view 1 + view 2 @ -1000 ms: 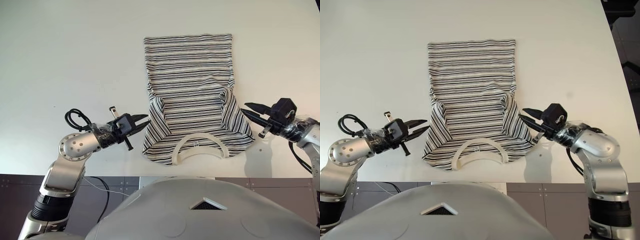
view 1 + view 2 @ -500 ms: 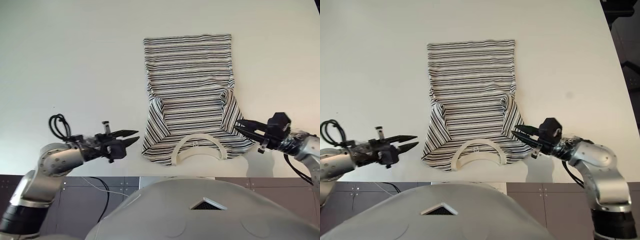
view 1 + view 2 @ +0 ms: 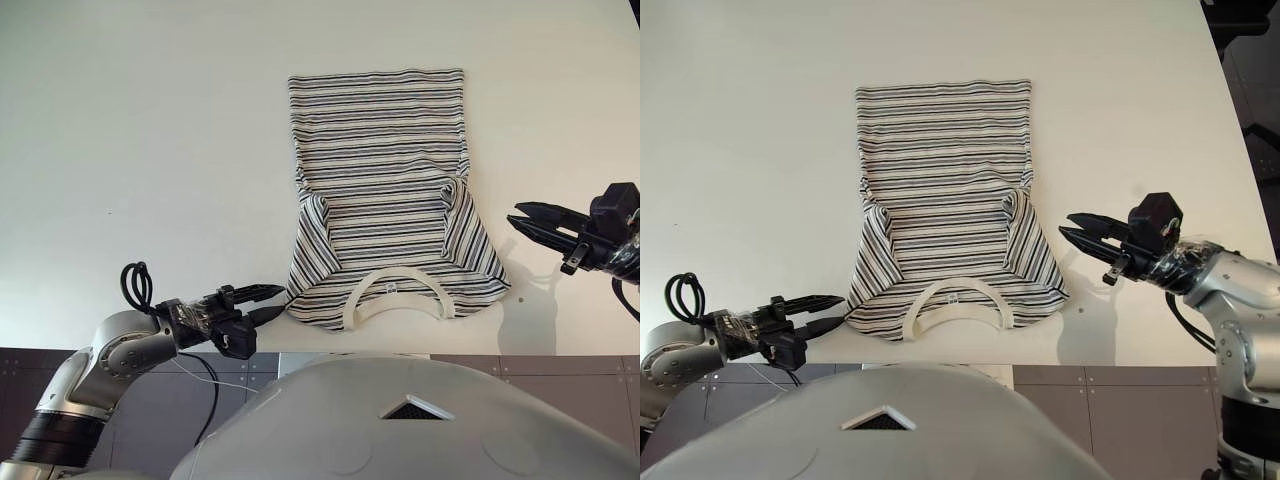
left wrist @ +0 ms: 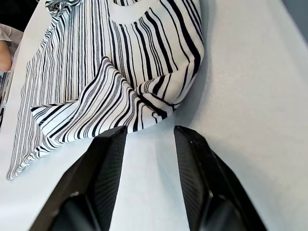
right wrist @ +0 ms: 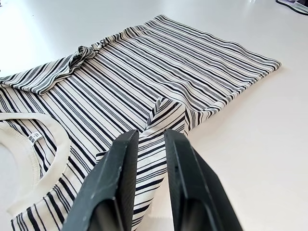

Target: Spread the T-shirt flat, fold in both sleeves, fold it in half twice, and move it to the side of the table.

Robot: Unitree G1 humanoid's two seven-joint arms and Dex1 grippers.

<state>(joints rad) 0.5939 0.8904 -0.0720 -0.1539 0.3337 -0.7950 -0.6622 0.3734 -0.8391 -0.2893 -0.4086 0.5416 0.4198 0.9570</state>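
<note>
T-shirt [image 3: 385, 190], striped dark on white, lies flat on the white table [image 3: 150, 120], centred along the near edge. The collar [image 3: 398, 295] sits at the near edge and the hem points toward the far edge. Both sleeves are folded in over the body: left sleeve [image 3: 312, 225] and right sleeve [image 3: 462, 225] each form a narrow diagonal flap beside the chest, with a small pucker of cloth at the top of each. The body above the sleeves is smooth, and the hem is straight and square to the table edges. Left gripper [image 3: 278, 300] sits low at the near edge of the table, pointing at the shirt's near left corner. Its fingers [image 4: 108, 159] are apart with nothing between them, and their tips are just beside the cloth edge; contact cannot be judged. Right gripper [image 3: 512, 213] hangs above the table on the shirt's right side, level with the right sleeve and apart from the cloth. Its fingers [image 5: 120, 168] are slightly parted, a narrow gap between them, and hold nothing. Its shadow falls on the bare table next to the shirt's near right corner.
</note>
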